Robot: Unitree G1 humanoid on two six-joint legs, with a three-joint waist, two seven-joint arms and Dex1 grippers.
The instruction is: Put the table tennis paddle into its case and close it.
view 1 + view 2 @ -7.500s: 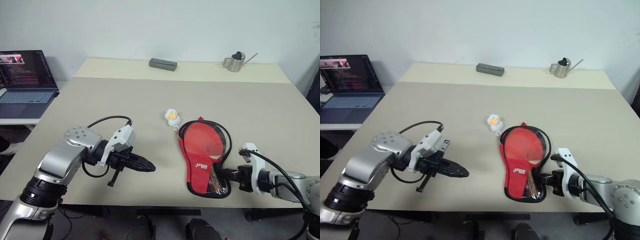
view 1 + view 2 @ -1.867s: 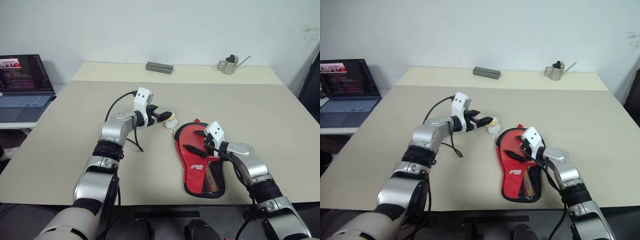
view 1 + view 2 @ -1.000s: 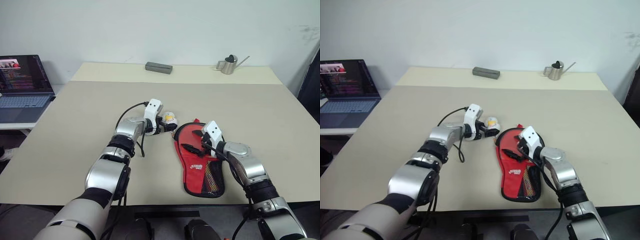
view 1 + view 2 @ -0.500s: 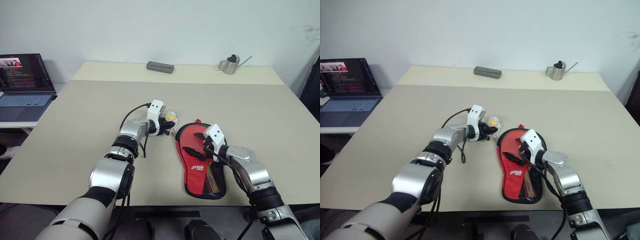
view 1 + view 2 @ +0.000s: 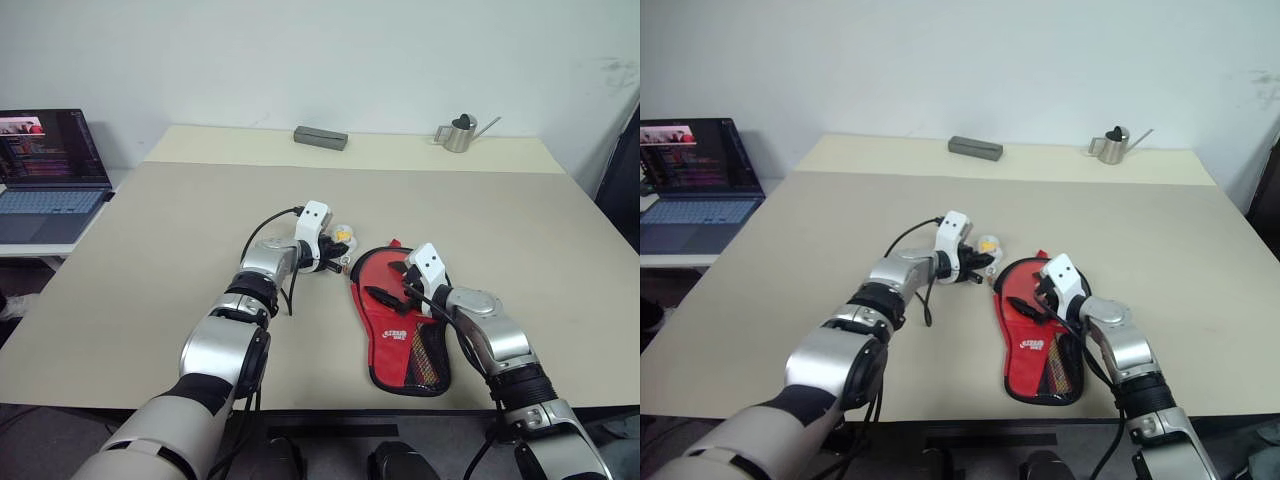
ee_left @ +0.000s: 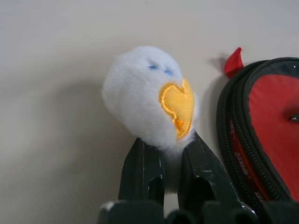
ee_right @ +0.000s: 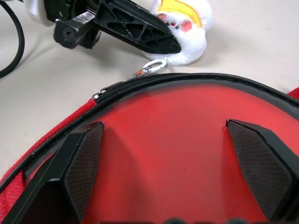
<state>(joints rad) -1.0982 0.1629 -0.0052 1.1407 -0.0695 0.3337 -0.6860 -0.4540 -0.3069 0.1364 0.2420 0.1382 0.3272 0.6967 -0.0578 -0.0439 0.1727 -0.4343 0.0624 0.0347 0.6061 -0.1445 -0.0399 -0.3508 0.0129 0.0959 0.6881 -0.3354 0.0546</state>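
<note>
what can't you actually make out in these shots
- Paddle handle: head views, inside the case, behind black mesh; too small to confirm.
- Zip: right wrist view, the case's near part is cut off, so how far it is closed is unclear.
- Charm underside: left wrist view, hidden by the left tool.

Beige table (image 5: 150, 250). Grey rectangular block (image 5: 320, 137) near far edge. Small metal watering can (image 5: 458, 131) at far right. Open laptop (image 5: 47, 170), screen lit, on separate surface beside table's left. White wall (image 5: 330, 50) behind.

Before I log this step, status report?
Left gripper shut on charm. Right gripper open over red case. Nothing in the way.
</note>
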